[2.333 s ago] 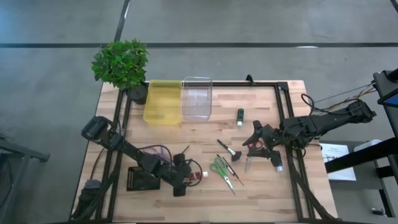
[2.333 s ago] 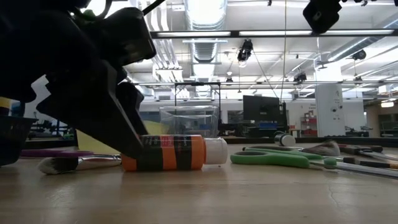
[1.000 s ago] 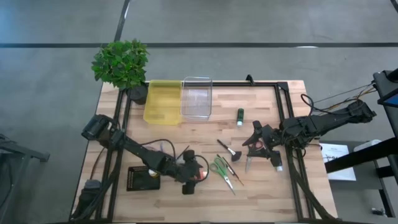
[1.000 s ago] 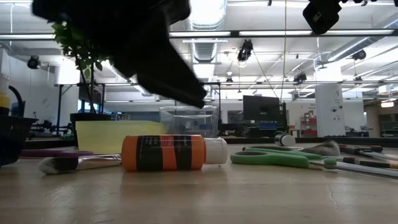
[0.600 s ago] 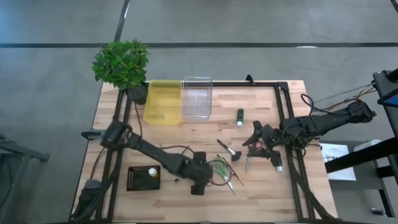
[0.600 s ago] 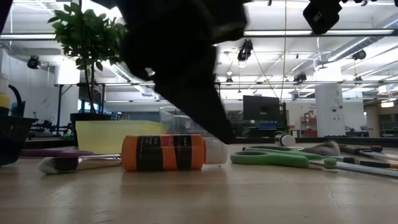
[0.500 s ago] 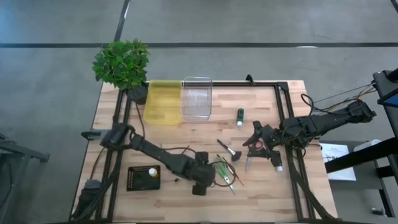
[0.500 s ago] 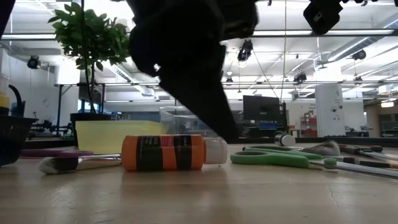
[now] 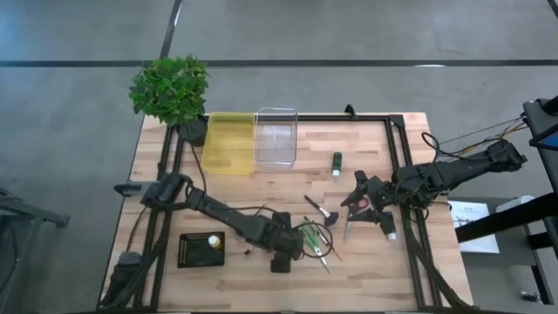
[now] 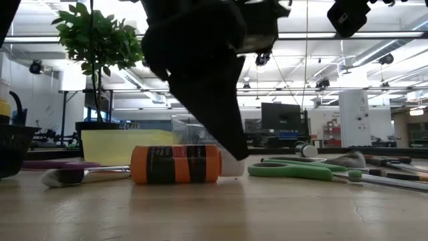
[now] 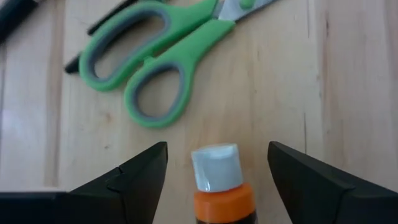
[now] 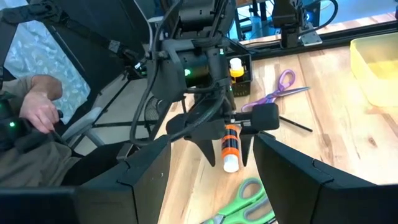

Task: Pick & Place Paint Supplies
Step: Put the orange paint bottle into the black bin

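The left tool (image 11: 214, 171) is held low over an orange paint bottle (image 11: 222, 190), its fingers (image 11: 134, 174) spread apart, one on each side of the bottle's white cap (image 11: 215, 165) and not touching it. The bottle is laid flat on the bench (image 11: 348, 93), its long axis in line with the tool and its cap pointing away from the wrist toward green scissors (image 11: 155, 62) just beyond. The right tool (image 9: 366, 208) is parked well apart with fingers spread, near a green bottle (image 9: 336, 162).
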Robot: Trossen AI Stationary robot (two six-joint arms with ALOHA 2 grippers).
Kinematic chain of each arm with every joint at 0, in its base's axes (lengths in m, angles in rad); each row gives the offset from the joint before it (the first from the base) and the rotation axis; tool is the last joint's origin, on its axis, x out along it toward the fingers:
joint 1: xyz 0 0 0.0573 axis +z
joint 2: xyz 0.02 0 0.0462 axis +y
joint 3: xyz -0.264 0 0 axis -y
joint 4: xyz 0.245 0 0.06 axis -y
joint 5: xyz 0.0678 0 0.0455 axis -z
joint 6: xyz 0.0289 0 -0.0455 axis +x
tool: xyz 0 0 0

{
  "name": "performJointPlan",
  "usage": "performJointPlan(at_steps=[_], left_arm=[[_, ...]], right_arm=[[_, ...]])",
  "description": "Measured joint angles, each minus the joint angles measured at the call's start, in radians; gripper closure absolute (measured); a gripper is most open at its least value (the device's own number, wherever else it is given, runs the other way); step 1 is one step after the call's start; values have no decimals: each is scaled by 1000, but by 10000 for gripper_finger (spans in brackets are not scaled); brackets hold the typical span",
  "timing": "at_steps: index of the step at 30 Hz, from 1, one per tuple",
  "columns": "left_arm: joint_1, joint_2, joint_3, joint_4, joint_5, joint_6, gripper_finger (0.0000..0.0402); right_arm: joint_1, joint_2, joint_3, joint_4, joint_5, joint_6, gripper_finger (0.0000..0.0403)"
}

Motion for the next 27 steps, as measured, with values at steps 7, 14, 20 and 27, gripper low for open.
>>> performJointPlan(at_steps=[7, 14, 20, 27], left_arm=[[3, 0, -5, -1, 27, -15, 204], [2, 0, -23, 27, 36, -14, 245], [2, 7, -63, 77, 61, -25, 247], [6, 15, -70, 89, 60, -30, 254]], right_arm=[[0, 0, 0, 0, 0, 0, 174], [0, 1, 0, -2, 0, 0, 174], [0, 1, 0, -2, 0, 0, 174], [0, 1, 0, -2, 0, 1, 174]])
